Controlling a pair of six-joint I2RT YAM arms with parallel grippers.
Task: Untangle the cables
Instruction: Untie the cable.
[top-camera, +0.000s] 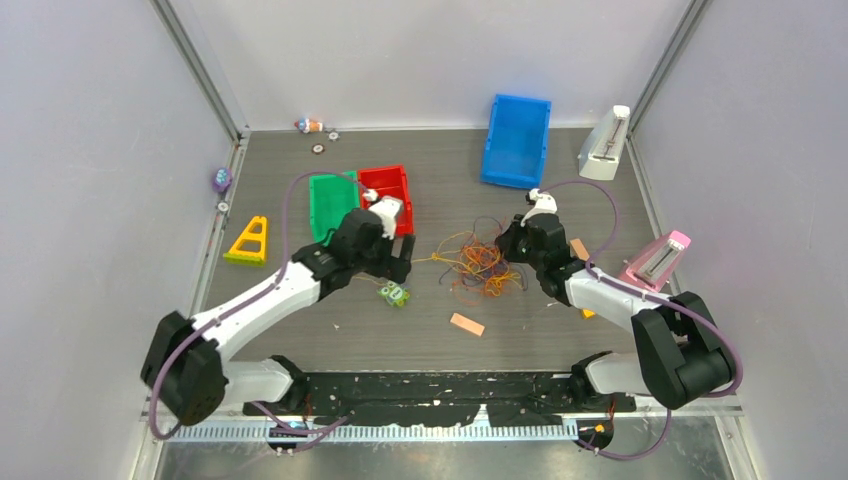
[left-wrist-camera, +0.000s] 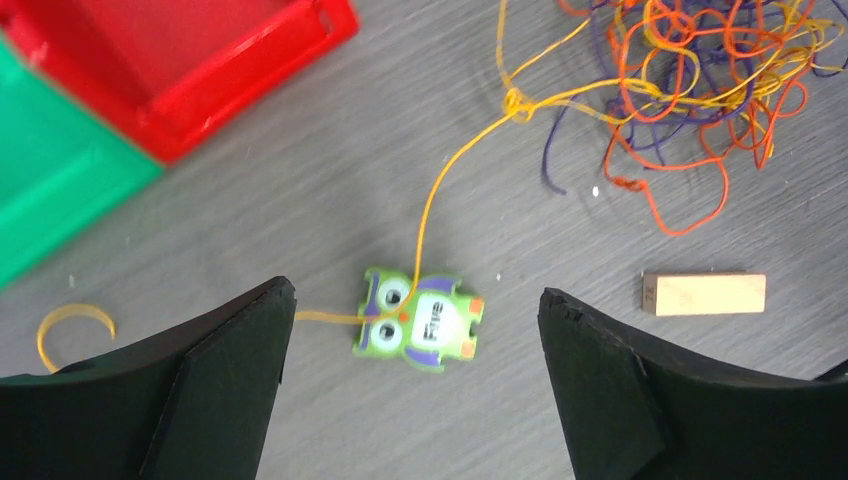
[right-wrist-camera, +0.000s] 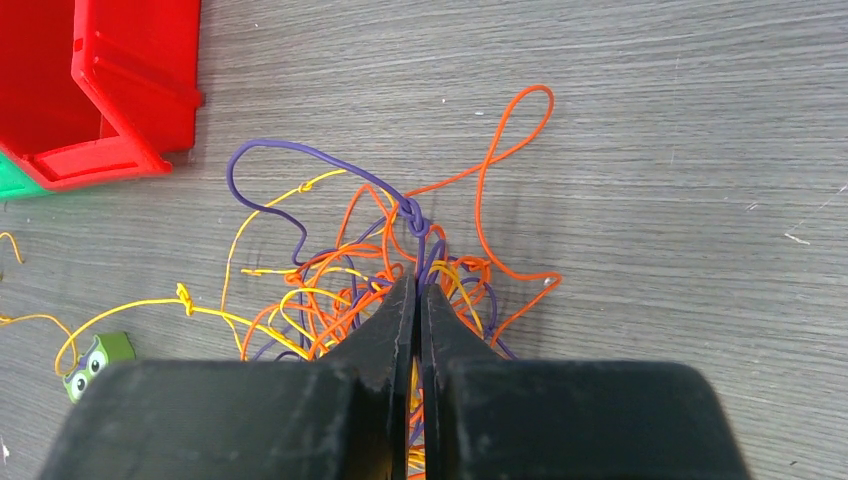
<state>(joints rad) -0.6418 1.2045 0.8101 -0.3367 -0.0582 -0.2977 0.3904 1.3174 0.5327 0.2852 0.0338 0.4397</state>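
Note:
The cables (top-camera: 480, 265) are a loose tangle of orange, yellow and purple strands on the table's middle. My right gripper (top-camera: 510, 245) sits at the tangle's right side. In the right wrist view it (right-wrist-camera: 418, 280) is shut on strands of the cables (right-wrist-camera: 340, 280), and a knotted purple strand runs into the jaws. My left gripper (top-camera: 400, 262) is open, left of the tangle. In the left wrist view it (left-wrist-camera: 417, 292) hangs above a green owl toy (left-wrist-camera: 420, 320). A yellow strand (left-wrist-camera: 440, 180) runs from the tangle (left-wrist-camera: 690, 70) over the toy to the left finger.
A red bin (top-camera: 388, 190) and a green bin (top-camera: 330, 205) stand behind the left gripper. A blue bin (top-camera: 517, 140) is at the back. A yellow triangle (top-camera: 250, 240), a wooden block (top-camera: 467, 324), a white object (top-camera: 605, 145) and a pink object (top-camera: 655, 260) lie around.

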